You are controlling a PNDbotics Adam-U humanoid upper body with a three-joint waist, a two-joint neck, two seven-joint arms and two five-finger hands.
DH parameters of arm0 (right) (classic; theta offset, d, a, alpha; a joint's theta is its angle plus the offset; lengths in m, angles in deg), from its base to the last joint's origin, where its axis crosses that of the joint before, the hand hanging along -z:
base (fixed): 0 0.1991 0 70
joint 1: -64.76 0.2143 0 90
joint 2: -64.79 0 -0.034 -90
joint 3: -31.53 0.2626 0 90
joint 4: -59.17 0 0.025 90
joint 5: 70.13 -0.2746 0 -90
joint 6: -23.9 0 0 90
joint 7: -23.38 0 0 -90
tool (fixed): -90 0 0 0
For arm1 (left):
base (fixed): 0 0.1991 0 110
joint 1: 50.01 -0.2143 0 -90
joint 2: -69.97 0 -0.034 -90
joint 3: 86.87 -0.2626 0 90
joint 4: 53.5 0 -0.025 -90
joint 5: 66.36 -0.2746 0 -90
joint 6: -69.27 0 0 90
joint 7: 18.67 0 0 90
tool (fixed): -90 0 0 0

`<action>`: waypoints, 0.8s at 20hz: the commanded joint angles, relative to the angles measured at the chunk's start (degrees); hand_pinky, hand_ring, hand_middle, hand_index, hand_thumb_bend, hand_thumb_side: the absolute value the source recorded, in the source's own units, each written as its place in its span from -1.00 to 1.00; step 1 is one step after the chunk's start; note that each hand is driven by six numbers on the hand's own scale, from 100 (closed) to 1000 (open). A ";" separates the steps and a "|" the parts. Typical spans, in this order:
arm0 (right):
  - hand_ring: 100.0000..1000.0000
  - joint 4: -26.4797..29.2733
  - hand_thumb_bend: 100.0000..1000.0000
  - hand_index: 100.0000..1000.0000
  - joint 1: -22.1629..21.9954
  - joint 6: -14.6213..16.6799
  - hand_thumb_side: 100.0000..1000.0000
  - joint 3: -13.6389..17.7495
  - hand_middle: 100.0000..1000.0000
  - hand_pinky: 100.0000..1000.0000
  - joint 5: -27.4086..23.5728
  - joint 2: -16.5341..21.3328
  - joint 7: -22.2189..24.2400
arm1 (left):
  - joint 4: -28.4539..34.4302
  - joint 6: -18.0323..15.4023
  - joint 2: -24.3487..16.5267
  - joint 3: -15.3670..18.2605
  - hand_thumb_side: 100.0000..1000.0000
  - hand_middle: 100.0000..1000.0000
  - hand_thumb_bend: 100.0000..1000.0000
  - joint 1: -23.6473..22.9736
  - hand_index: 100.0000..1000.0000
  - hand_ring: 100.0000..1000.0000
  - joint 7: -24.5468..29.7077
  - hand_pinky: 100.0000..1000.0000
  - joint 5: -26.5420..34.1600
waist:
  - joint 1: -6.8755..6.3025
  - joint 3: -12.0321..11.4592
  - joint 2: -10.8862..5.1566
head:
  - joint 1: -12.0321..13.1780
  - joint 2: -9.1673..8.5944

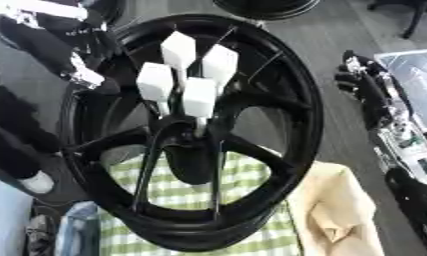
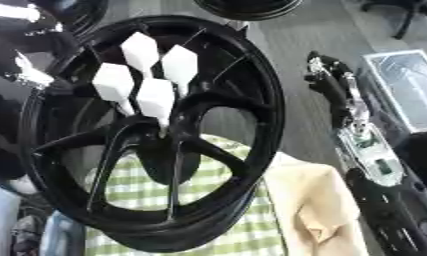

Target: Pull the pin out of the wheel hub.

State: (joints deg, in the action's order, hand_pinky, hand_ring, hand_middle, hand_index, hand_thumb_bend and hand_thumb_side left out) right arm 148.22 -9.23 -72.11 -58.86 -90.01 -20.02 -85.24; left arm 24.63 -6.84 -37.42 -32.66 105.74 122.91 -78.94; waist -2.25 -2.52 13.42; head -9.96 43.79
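**Four white pins stand in the hub, right robot hand off to the side**

Nearest lies a green-and-white checked cloth (image 1: 251, 175) with a tan cloth (image 1: 339, 205) beside it on the right. On the checked cloth rests the black wheel hub (image 1: 286, 100), tilted up toward the camera. Four white pins (image 1: 199, 97) with blocky heads stand clustered at its centre, stems set into the hub. The right robot hand (image 2: 326, 82) hangs beside the rim's right edge, apart from it, fingers relaxed and holding nothing. At upper left the left robot hand (image 1: 87, 76) sits against the rim; whether it grips cannot be told.
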 commanded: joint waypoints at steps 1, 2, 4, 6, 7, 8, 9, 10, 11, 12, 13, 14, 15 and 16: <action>0.37 0.46 -0.80 0.55 0.32 0.05 0.02 0.31 0.25 0.53 -0.16 1.03 0.10 | -0.57 -0.39 -0.15 1.36 -0.43 0.37 0.03 1.86 0.61 0.47 0.39 0.62 0.12 | 0.15 0.10 -1.23 | 0.04 0.33; 0.37 0.46 -0.80 0.55 0.32 0.05 0.02 0.30 0.25 0.53 -0.18 1.01 0.10 | -0.66 -0.70 0.02 1.41 -0.46 0.39 0.04 1.98 0.62 0.48 0.39 0.63 -0.01 | 0.16 0.14 -1.21 | -0.01 0.33; 0.37 0.45 -0.80 0.55 0.34 0.04 0.02 0.28 0.25 0.53 -0.20 0.97 0.13 | -0.73 -1.38 0.32 1.39 -0.47 0.42 0.06 2.16 0.64 0.50 0.39 0.63 -0.19 | 0.18 0.21 -1.18 | -0.03 0.33; 0.37 0.45 -0.80 0.55 0.37 0.04 0.03 0.28 0.25 0.53 -0.22 0.96 0.14 | -0.72 -1.94 0.55 1.35 -0.50 0.46 0.10 2.36 0.65 0.53 0.39 0.65 -0.35 | 0.22 0.25 -1.16 | -0.04 0.33; 0.37 0.44 -0.80 0.55 0.38 0.03 0.03 0.27 0.25 0.53 -0.22 0.95 0.16 | -0.72 -2.16 0.66 1.37 -0.52 0.47 0.11 2.44 0.65 0.54 0.39 0.65 -0.44 | 0.25 0.28 -1.14 | -0.02 0.33; 0.37 0.44 -0.80 0.55 0.37 0.03 0.03 0.27 0.25 0.53 -0.22 0.95 0.18 | -0.73 -2.32 0.79 1.44 -0.53 0.47 0.11 2.52 0.66 0.54 0.39 0.65 -0.50 | 0.27 0.30 -1.13 | -0.01 0.33; 0.37 0.42 -0.81 0.55 0.35 0.02 0.03 0.27 0.25 0.53 -0.23 0.95 0.19 | -0.72 -2.48 0.97 1.50 -0.55 0.47 0.12 2.63 0.66 0.55 0.39 0.65 -0.51 | 0.28 0.34 -1.13 | 0.00 0.33; 0.37 0.40 -0.81 0.55 0.35 0.01 0.03 0.26 0.25 0.53 -0.24 0.94 0.21 | -0.71 -2.63 1.18 1.55 -0.55 0.47 0.12 2.77 0.65 0.55 0.39 0.65 -0.45 | 0.30 0.39 -1.12 | 0.01 0.33; 0.37 0.37 -0.81 0.55 0.37 0.00 0.03 0.25 0.25 0.53 -0.25 0.91 0.22 | -0.69 -2.77 1.45 1.64 -0.56 0.46 0.11 2.95 0.65 0.55 0.39 0.65 -0.35 | 0.31 0.43 -1.12 | 0.04 0.33; 0.37 0.36 -0.81 0.55 0.40 -0.01 0.03 0.23 0.25 0.53 -0.27 0.87 0.25 | -0.65 -2.89 1.74 1.72 -0.57 0.46 0.10 3.16 0.65 0.55 0.39 0.65 -0.24 | 0.33 0.48 -1.12 | 0.07 0.33; 0.37 0.35 -0.81 0.55 0.43 -0.01 0.03 0.20 0.25 0.53 -0.27 0.86 0.28 | -0.65 -2.99 2.04 1.74 -0.57 0.46 0.09 3.35 0.64 0.54 0.39 0.65 -0.10 | 0.35 0.52 -1.11 | 0.10 0.33; 0.37 0.34 -0.81 0.55 0.46 -0.02 0.03 0.18 0.25 0.53 -0.27 0.84 0.31 | -0.70 -3.04 2.36 1.69 -0.56 0.45 0.08 3.53 0.64 0.54 0.39 0.65 0.08 | 0.36 0.58 -1.11 | 0.16 0.33; 0.37 0.33 -0.81 0.55 0.47 -0.02 0.03 0.17 0.25 0.53 -0.28 0.82 0.32 | -0.78 -3.04 2.69 1.61 -0.56 0.45 0.08 3.71 0.63 0.54 0.39 0.65 0.25 | 0.36 0.64 -1.11 | 0.22 0.33; 0.37 0.32 -0.82 0.55 0.48 -0.03 0.04 0.16 0.25 0.53 -0.28 0.80 0.33 | -0.84 -3.03 3.02 1.47 -0.55 0.44 0.07 3.88 0.63 0.54 0.39 0.65 0.38 | 0.36 0.70 -1.10 | 0.26 0.33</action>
State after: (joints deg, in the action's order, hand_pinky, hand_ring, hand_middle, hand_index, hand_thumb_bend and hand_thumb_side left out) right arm 148.05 -9.22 -72.23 -58.89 -90.05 -20.23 -85.11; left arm 23.47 -9.72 -34.01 -31.99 108.11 123.18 -78.94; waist -2.10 -1.86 13.43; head -9.87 43.79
